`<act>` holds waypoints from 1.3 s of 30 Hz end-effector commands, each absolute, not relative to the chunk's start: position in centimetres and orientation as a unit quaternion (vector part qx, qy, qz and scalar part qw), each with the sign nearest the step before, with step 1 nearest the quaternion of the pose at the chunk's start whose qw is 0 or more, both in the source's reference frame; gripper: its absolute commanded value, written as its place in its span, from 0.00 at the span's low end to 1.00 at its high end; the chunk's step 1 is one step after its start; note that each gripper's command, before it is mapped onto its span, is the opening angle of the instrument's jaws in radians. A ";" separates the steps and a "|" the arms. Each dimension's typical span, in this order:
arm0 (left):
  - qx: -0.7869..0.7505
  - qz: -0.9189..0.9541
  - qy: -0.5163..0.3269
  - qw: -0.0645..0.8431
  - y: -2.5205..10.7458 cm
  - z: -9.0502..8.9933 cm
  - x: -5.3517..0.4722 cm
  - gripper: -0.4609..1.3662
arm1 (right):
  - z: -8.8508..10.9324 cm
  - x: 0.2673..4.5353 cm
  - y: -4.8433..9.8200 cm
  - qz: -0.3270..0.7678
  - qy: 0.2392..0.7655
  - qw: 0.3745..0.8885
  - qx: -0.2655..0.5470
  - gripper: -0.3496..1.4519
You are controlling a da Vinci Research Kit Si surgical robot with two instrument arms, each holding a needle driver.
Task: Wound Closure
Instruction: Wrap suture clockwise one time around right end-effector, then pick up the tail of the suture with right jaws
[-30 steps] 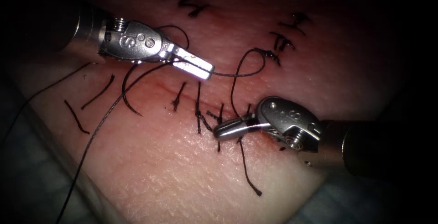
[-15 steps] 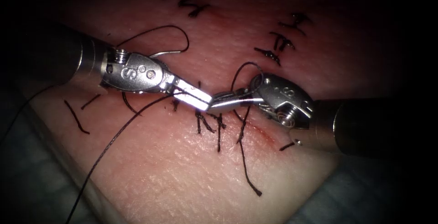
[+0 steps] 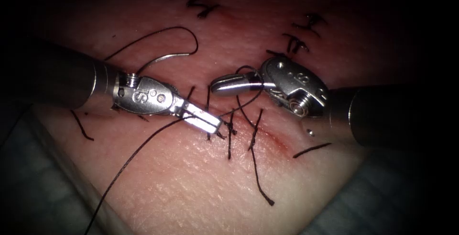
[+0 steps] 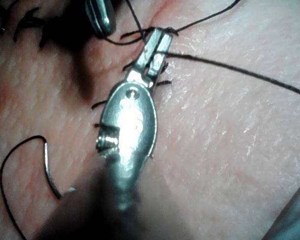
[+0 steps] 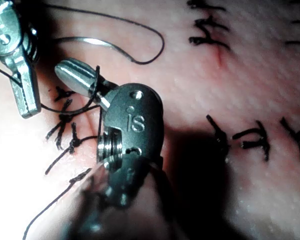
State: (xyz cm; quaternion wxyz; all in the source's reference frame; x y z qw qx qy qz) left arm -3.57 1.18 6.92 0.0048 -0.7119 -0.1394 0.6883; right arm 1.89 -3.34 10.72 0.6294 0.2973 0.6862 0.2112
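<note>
My left tool (image 3: pixel 213 122) is shut on the long thread (image 3: pixel 143 141) just left of the stitches on the cut (image 3: pixel 275 139); the same grip is seen close up (image 4: pixel 159 40). My right tool (image 3: pixel 217 87) lies above the cut, jaws shut, with a loop of thread (image 3: pixel 248 96) wound round them (image 5: pixel 65 70) and nothing seen between them. The curved needle (image 3: pixel 165 57) lies free on the tissue (image 3: pixel 191 182) left of the cut, not in it, thread trailing from its end. The needle (image 4: pixel 47 170) rests beside the left tool's shaft.
Several knotted stitches (image 3: pixel 229 132) with cut thread ends cross the cut. A long tail (image 3: pixel 260 182) runs toward the tissue's near edge. Black knotted stitches (image 3: pixel 294 43) lie at the far side. Short thread pieces (image 3: pixel 81 127) lie at the left.
The left tool moved down toward the cut with the thread. The right tool rose from the cut, crossed past the left tool's tip, and thread now loops round its jaws.
</note>
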 end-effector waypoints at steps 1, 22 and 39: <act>-0.713 0.687 -0.140 0.002 1.2 6.9 -3.58 0.06 | 10.7 1.89 -3.4 0.210 0.689 0.623 0.305 0.00; -0.721 0.678 -0.144 -0.003 1.5 7.2 -3.95 0.06 | 10.6 1.76 -3.5 0.066 0.645 0.622 0.438 0.00; -0.722 0.676 -0.146 -0.003 1.5 7.2 -3.96 0.06 | 10.5 1.84 -3.8 -0.179 0.606 0.674 0.383 0.00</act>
